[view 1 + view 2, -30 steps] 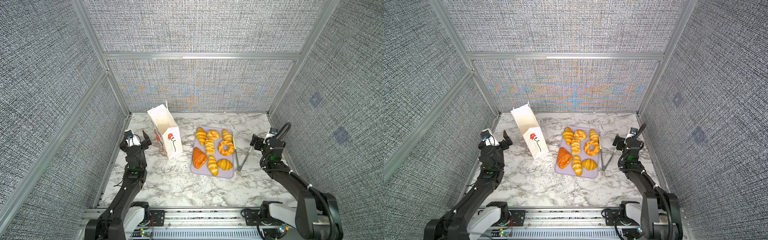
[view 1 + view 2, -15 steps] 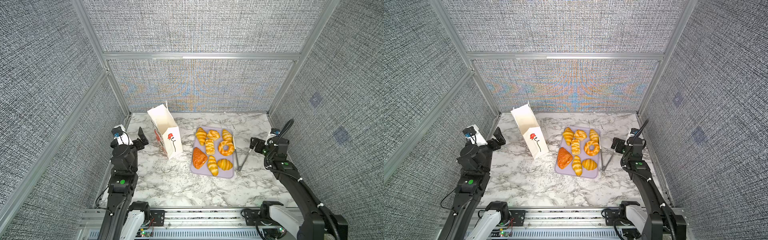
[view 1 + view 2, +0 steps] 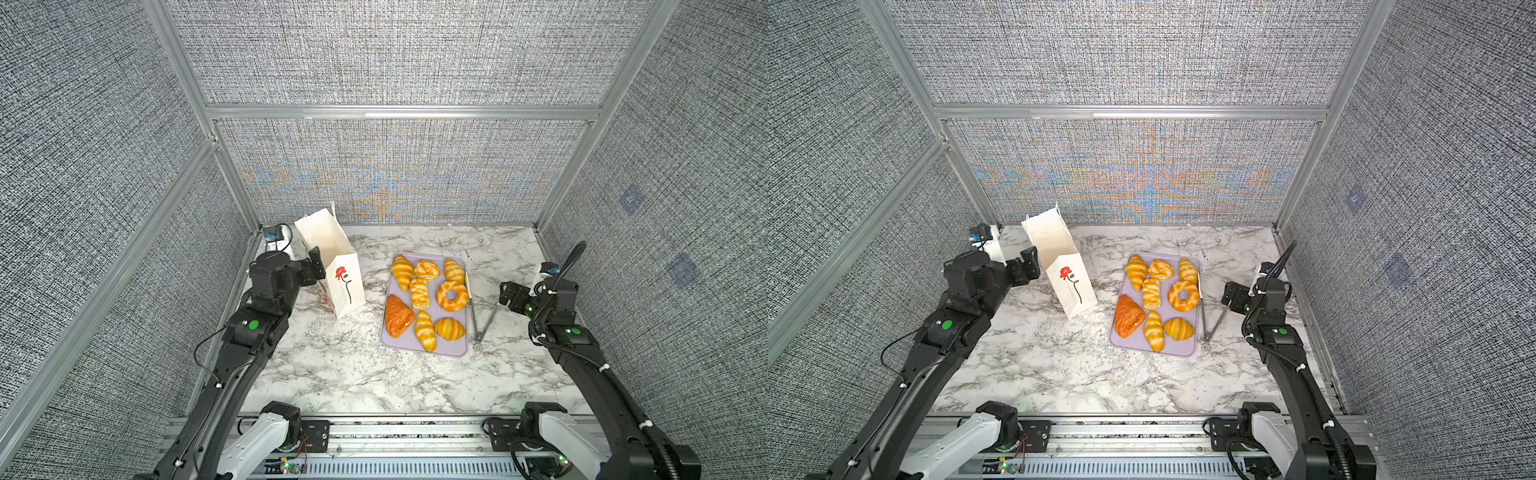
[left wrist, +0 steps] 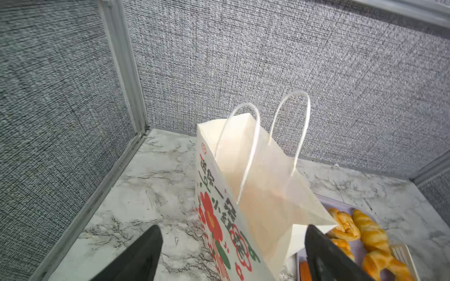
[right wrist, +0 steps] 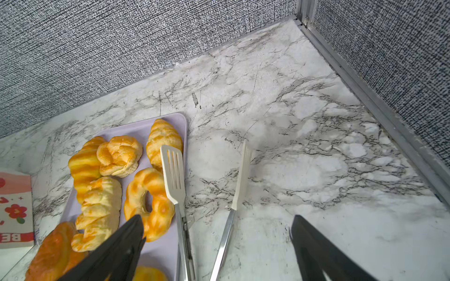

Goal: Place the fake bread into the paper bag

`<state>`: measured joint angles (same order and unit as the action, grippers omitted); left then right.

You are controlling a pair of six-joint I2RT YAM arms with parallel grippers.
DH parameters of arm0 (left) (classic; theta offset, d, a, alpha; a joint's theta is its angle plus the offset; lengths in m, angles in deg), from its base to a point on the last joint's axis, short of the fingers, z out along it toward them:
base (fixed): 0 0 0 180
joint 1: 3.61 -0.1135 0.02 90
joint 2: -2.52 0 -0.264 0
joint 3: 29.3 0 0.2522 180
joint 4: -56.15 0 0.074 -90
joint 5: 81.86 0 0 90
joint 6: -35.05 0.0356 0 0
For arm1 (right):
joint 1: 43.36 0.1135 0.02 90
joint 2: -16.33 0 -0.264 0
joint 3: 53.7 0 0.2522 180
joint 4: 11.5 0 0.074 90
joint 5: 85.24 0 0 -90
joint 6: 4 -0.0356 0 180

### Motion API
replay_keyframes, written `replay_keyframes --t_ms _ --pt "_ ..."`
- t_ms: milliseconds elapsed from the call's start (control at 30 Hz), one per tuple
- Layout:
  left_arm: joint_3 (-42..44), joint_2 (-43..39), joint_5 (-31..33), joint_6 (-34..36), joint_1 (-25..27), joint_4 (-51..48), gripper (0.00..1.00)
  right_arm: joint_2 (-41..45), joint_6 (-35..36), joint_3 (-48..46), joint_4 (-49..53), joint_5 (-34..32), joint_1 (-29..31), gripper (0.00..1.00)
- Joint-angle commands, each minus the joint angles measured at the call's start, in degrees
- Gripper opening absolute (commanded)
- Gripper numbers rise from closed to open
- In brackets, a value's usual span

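Note:
Several pieces of golden fake bread (image 3: 452, 296) (image 3: 1182, 296) lie on a lilac tray (image 3: 457, 351) (image 3: 1185, 352) right of centre in both top views; one is a darker orange-brown triangle (image 3: 398, 321). The white paper bag (image 3: 332, 257) (image 3: 1059, 257) with the red flower stands upright at the back left, mouth open, string handles up. My left gripper (image 3: 316, 266) (image 3: 1027, 266) hovers open just left of the bag. In the left wrist view its fingers (image 4: 232, 227) frame the bag (image 4: 263, 175) without closing on it. My right gripper (image 3: 512, 296) (image 5: 217, 216) is open and empty, right of the tray.
Metal tongs (image 3: 482, 320) (image 5: 180, 214) with white tips lie on the marble between the tray and my right gripper, one tip resting on the tray's edge. Grey fabric walls with metal rails close in the back and both sides.
My left arm has swung up and to the right, bringing its gripper beside the bag. The right arm has shifted only slightly, its gripper staying near the tongs. Bread and bag have not moved.

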<state>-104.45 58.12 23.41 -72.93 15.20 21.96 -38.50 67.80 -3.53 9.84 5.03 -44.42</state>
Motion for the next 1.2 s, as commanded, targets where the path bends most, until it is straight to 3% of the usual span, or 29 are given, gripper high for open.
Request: replay_keyframes --t_ms 0,167,533,667,1167 --pt "-4.2 4.4 5.3 -0.3 1.8 -5.9 0.88 0.6 0.9 1.1 1.4 1.3 0.3 0.95" --pt "-10.5 11.4 7.9 -3.2 2.3 -13.3 0.83 1.1 1.5 2.6 3.5 0.0 0.9 0.95" --pt "-14.4 18.3 1.9 -5.2 1.2 -15.6 0.66 1.5 2.1 2.9 5.5 -1.0 1.0 0.95" --pt "-14.7 19.7 -2.1 -5.8 -1.7 -15.1 0.53 1.8 2.2 2.8 6.4 -1.3 1.1 0.95" --pt "-16.2 22.7 -5.5 -4.5 -4.0 -14.7 0.31 3.8 3.4 2.8 9.0 -2.9 1.2 0.95"
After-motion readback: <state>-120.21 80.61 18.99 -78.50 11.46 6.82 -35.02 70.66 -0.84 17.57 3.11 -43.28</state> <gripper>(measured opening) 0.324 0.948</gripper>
